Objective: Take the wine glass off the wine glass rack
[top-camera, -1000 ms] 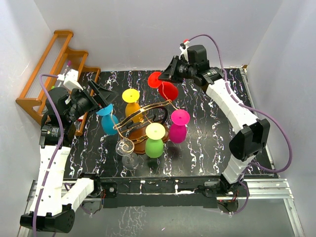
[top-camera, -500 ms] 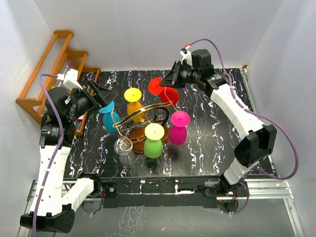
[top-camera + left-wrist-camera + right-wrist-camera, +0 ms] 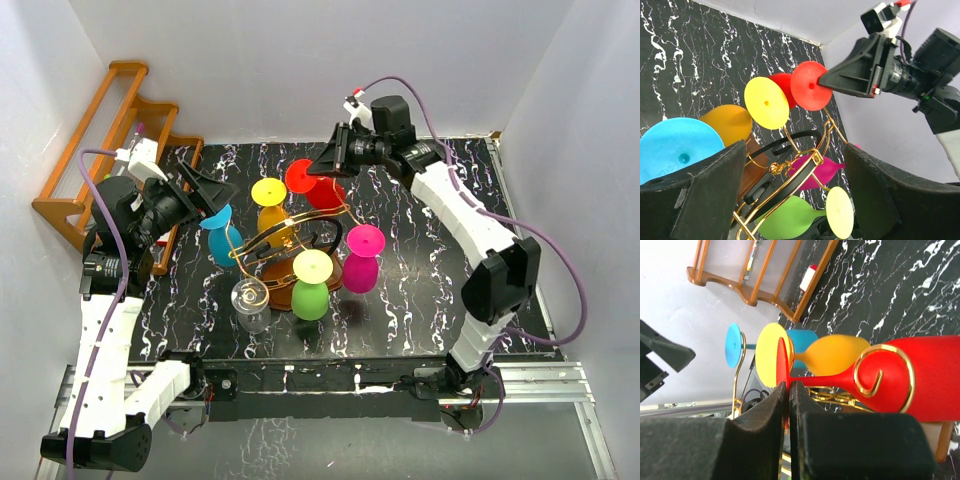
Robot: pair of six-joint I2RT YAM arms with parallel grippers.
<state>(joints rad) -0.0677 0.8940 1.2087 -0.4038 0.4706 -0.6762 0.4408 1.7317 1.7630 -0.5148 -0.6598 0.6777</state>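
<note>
Progress: grasp made, removal left | right gripper (image 3: 788,390) pinches matte red wine glass (image 3: 935,375) by foot, 12 o'clock on thin gold wire rack (image 3: 283,288) | left gripper (image 3: 212,193) wide, empty

The wine glass rack (image 3: 285,237) stood near the middle of the table (image 3: 430,290), with six glasses ringed around it. Just behind the rack, by its far right arm, was the rear wine glass (image 3: 335,190), its foot turned left; whether it hung on the wire could not be told. The back-left glass (image 3: 270,215), left glass (image 3: 225,245), front-left glass (image 3: 255,312), front glass (image 3: 312,297) and right glass (image 3: 358,272) sat foot-up at the rack's other arms. The stepped shelf rack (image 3: 100,160) stood well left of the rack, against the wall.
</note>
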